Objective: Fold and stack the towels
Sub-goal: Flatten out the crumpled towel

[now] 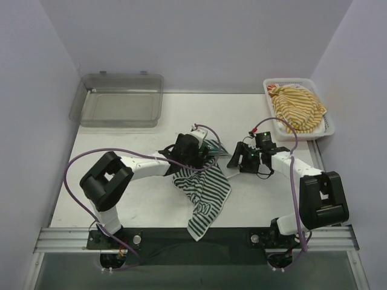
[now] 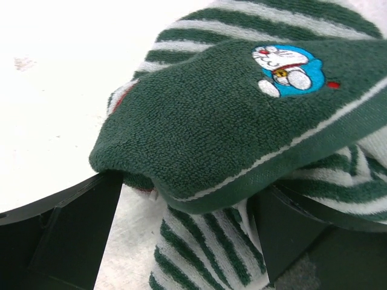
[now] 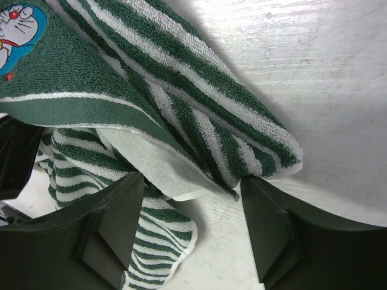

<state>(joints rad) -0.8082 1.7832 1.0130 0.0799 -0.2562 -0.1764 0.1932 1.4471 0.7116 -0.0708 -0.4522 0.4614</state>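
towel: dark-green-and-white striped terry towel [image 1: 208, 193] is laid mid-worktop [image 1: 139, 199], its long axis run from the claws to the near edge | left claw [image 2: 187, 199]: spread wide, hem draped across, ungripped | right claw [image 3: 190, 187]: part-open astride a fold, unpinched

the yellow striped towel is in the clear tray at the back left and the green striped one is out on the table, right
No. The yellow-and-white striped towel lies in the white mesh basket at the back right, not in the clear tray; the top external view shows it. The green-and-white striped towel is on the table.
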